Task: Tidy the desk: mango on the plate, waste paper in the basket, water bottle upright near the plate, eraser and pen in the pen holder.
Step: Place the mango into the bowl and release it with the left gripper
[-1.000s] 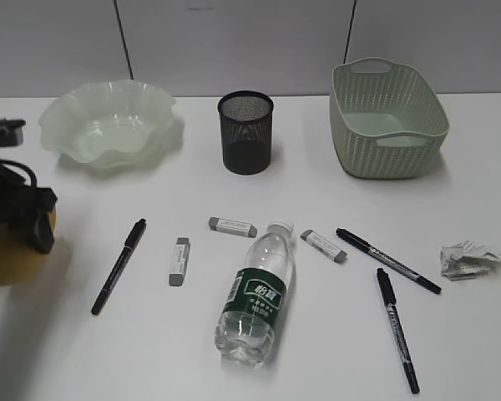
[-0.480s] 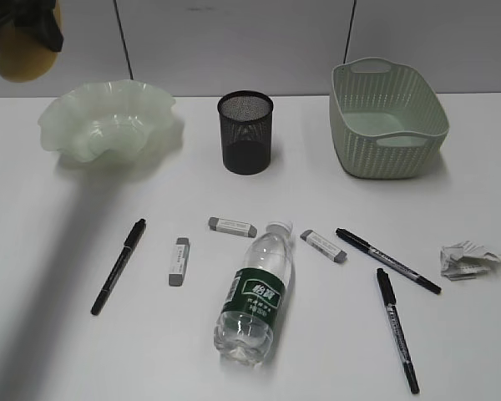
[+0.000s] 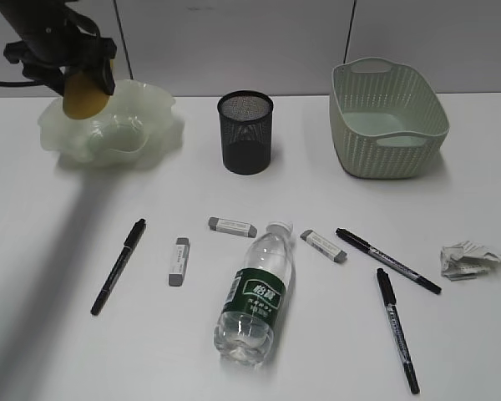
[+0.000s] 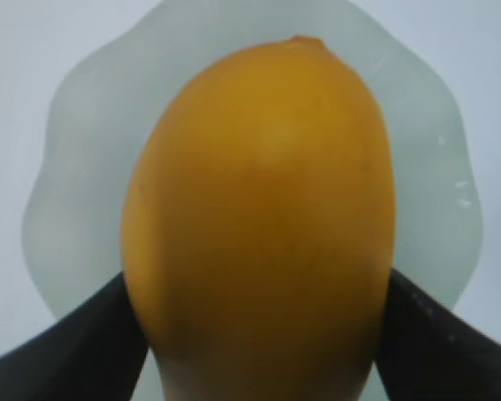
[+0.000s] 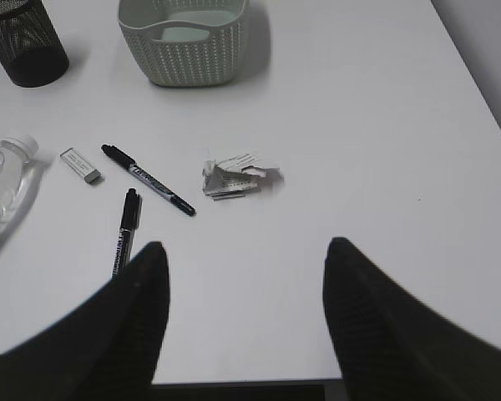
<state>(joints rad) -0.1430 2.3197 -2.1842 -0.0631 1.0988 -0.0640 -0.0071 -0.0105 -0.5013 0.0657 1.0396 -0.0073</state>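
**Mango hanging right over the plate, not down yet**

Mango [image 4: 263, 225] is clamped between the left gripper [image 3: 83, 79] jaws, one dark finger on each side of it, and it sits just above the pale green plate [image 3: 150, 113] at the back left of the desk [image 3: 67, 334]. From the left wrist view the plate's wavy rim rings the fruit almost evenly, so I'd say it's lined up over the middle so it won't roll off an edge once let go. Can't tell if it's touching the dish yet.

Right gripper [image 5: 244, 259] has its jaws spread with nothing between them, parked over the bare front right of the desk, looking toward the waste paper [image 5: 234, 177]. That wad lies well apart from the basket [image 3: 388, 117] at the back right.

Everything else looks untouched:
- water bottle [image 3: 257, 292] lying on its side in the middle, cap pointing away
- three erasers [image 3: 179, 261] around it
- three pens [image 3: 118, 266], one left and two right
- pen holder [image 3: 245, 132] standing between plate and basket, seemingly empty

My guess is lowering and releasing the fruit comes next.
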